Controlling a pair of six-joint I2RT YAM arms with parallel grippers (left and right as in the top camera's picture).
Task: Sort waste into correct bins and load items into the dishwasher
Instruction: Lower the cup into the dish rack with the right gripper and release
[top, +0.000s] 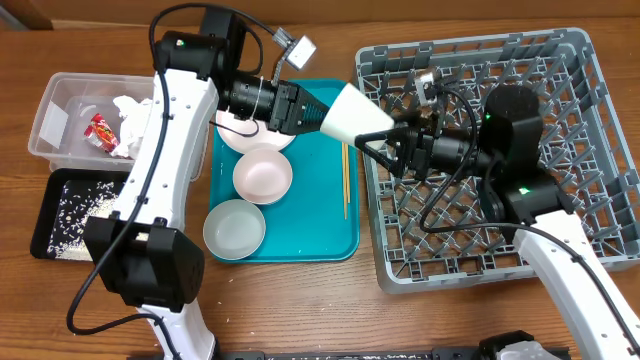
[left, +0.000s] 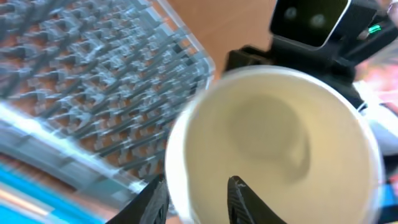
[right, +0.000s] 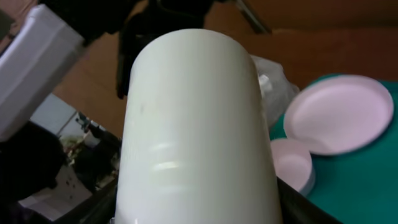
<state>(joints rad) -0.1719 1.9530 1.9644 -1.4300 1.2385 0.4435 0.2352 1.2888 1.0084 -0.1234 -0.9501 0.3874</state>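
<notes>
small white cup: tipped on its side in the air, over the gap between teal tray and grey dish rack. left tool: opening at cup rim, one finger inside, one outside. right tool: fingers either side of cup wall; grip or gap cannot be told. on teal tray: pinkish plate, pinkish bowl, pale grey bowl, wooden chopsticks. in clear tub: crumpled napkin, red wrapper. in black tray: rice grains.

Left arm, right arm: white link shells, black joint housings, black cables looping off them. Green LEDs were lit behind left gripper and right gripper. Fingers were black.
</notes>
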